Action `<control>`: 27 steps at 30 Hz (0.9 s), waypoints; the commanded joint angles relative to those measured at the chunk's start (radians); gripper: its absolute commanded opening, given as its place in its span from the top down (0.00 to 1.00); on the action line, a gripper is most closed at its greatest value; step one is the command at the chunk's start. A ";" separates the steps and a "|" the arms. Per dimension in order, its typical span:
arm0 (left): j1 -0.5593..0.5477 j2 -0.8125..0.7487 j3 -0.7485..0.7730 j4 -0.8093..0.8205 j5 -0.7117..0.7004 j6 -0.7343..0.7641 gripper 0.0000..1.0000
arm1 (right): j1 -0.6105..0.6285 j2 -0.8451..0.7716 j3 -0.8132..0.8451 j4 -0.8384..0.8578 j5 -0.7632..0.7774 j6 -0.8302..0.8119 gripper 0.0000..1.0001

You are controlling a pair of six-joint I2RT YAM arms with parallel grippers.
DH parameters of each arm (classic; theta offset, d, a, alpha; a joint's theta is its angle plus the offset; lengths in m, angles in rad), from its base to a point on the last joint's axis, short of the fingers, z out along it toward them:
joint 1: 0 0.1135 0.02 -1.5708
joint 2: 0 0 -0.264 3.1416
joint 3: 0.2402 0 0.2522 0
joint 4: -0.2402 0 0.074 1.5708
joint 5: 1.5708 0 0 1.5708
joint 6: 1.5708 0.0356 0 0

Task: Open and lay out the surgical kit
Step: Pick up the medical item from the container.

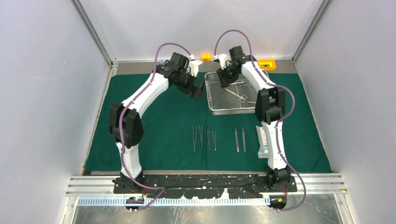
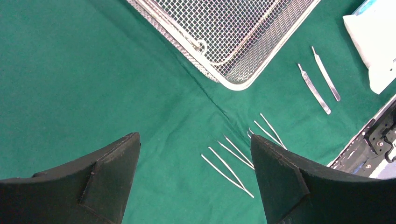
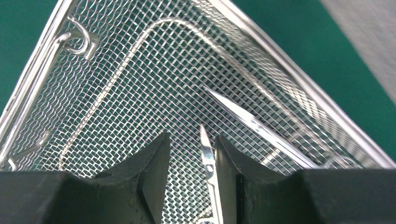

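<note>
— Two pairs of scissors (image 3: 252,122) lie in the tray (image 1: 231,112), at the far side of the drape (image 1: 154,121). Which goes first?
— The one between the right gripper's (image 3: 191,140) fingers. They straddle its tip, partly open, and mesh shows on one side, so I judge it isn't clamped yet.
— Advice?
— Centre on the blade, pinch firmly and lift straight so it can't snag the mesh. Then lay it in the row with the tweezers (image 1: 197,138).
— Left gripper (image 2: 194,140)?
— Spread wide, empty, over the drape beside the tray.
</note>
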 commanded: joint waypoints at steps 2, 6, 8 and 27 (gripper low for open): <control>0.025 -0.147 -0.061 0.049 0.010 0.005 0.09 | 0.024 0.058 0.072 -0.039 0.003 -0.064 0.54; 0.032 -0.182 -0.097 0.050 -0.002 0.027 0.09 | 0.029 0.088 0.086 -0.046 0.029 -0.085 0.54; 0.035 -0.189 -0.104 0.045 -0.006 0.033 0.09 | 0.029 0.099 0.090 -0.049 0.040 -0.097 0.54; 0.038 -0.175 -0.117 0.042 0.018 0.031 0.09 | 0.013 0.188 0.176 -0.140 0.044 -0.157 0.65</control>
